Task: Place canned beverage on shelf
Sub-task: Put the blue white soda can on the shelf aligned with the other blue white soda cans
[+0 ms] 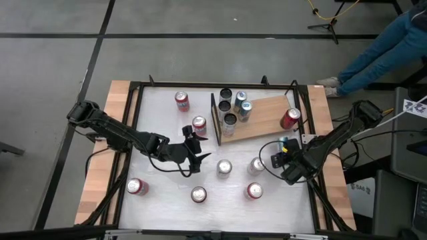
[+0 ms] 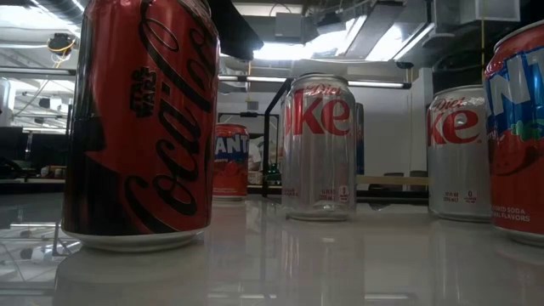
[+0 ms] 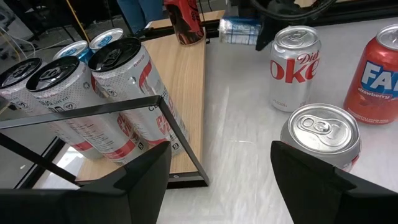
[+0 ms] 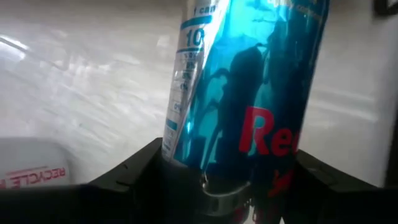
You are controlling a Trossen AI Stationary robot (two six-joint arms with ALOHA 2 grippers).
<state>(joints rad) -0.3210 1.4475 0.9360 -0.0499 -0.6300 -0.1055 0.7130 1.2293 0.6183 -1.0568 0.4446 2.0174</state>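
Right wrist view shows the right hand (image 4: 227, 180) clamped on a slim blue metal can (image 4: 249, 81), a smooth glossy cylinder whose long axis runs straight out from between the dark fingers (image 4: 140, 165). From above, that can (image 1: 288, 145) lies on its side over the white desk (image 1: 167, 193), just off the near edge of the shelf (image 1: 263, 120), a flat light-brown wooden board with a thin black frame. The left hand (image 1: 195, 148) hangs open beside the shelf's frame end, holding nothing.
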